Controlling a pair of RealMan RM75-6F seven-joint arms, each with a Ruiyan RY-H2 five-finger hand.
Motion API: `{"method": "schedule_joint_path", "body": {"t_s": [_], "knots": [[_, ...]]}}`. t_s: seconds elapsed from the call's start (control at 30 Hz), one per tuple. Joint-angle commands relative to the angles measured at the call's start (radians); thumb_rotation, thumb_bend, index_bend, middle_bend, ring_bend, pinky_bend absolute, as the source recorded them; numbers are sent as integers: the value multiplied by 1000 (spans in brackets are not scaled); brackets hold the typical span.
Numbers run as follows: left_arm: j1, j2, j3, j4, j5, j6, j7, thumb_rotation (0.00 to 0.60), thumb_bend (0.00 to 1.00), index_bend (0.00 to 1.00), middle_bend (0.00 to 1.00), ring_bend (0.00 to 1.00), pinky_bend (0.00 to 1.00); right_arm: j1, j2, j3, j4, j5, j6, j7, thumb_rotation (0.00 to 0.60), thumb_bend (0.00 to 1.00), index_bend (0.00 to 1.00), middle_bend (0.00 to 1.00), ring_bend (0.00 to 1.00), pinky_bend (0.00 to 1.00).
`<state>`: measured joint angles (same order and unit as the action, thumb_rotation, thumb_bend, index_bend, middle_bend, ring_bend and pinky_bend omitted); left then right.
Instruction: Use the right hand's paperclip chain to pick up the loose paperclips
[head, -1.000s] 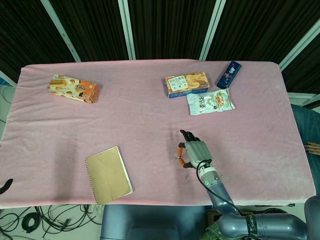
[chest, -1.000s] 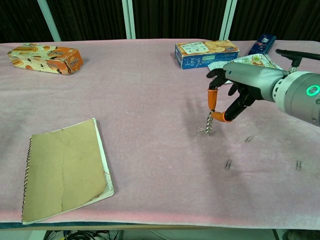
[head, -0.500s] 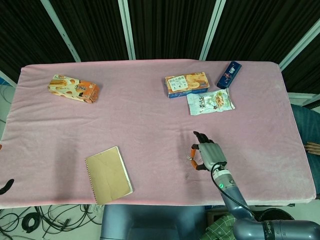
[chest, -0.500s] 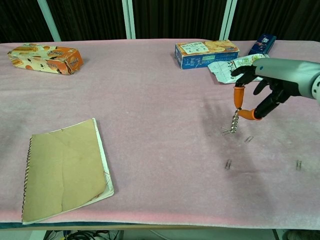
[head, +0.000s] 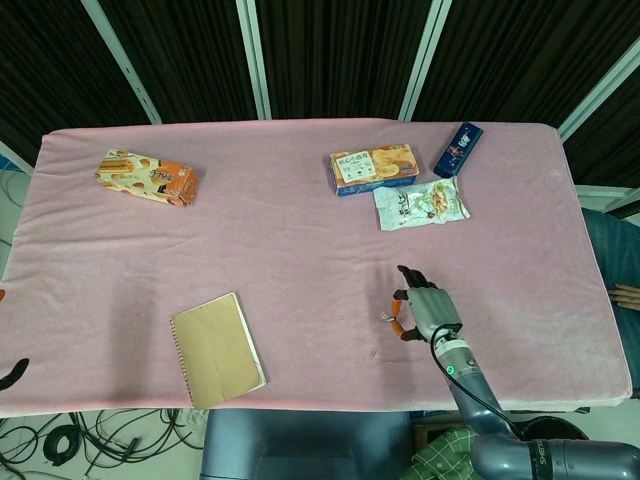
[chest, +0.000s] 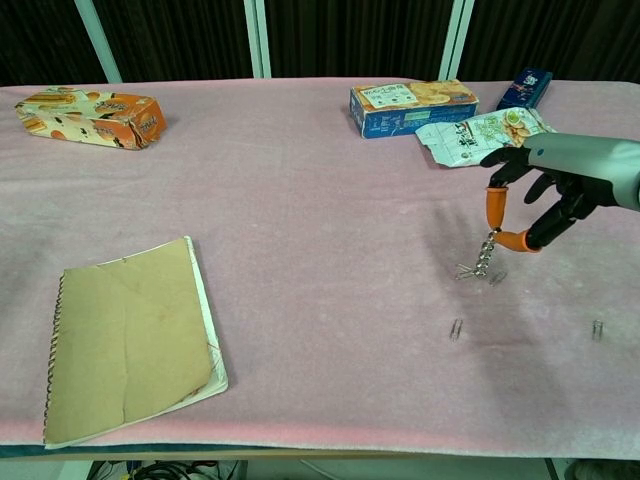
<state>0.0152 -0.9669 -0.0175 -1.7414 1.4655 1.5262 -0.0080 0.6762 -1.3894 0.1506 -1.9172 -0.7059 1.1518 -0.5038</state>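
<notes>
The paperclip chain (chest: 482, 259) hangs from the right hand (chest: 540, 195), pinched between orange-tipped fingers, its lower end just above the cloth beside one loose paperclip (chest: 497, 277). Judged step: moving toward the first clip; next, contact and a slow lift. The chest view alone shows two further clips (chest: 456, 328) (chest: 597, 329); the head view barely resolves them. The left hand is barely in view.

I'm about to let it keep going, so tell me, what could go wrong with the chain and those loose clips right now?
The right hand only pinches the chain between its orange fingertips, so it might slip. The chain's end hangs beside the nearest clip and could nudge it rather than catch it. The other clips lie apart, needing separate passes.
</notes>
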Motion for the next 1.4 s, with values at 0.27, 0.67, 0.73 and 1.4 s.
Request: {"method": "schedule_joint_path", "body": {"t_s": [0.27,0.67,0.73,1.4], "knots": [[0,0,0,0,1,1,0,600,224,30,0,0,0,-10,6,-13,8,-4,-5,11,600,317,572,0,6,187],[-1,-1,-1,1,-2,-1,2,600,224,30,0,0,0,-18,27,-15,-17,-15,6,13,600,317,572,0,6,187],[-1,-1,-1,1,-3,-2,2,600,224,30,0,0,0,-23,39,-16,-36,-17,10,16,600,316,572,0,6,187],[0,-2,1,-1,0,-1,6,600,224,30,0,0,0,-44,47,-58,-180,-77,43,-1,600,317,572,0,6,187]]}}
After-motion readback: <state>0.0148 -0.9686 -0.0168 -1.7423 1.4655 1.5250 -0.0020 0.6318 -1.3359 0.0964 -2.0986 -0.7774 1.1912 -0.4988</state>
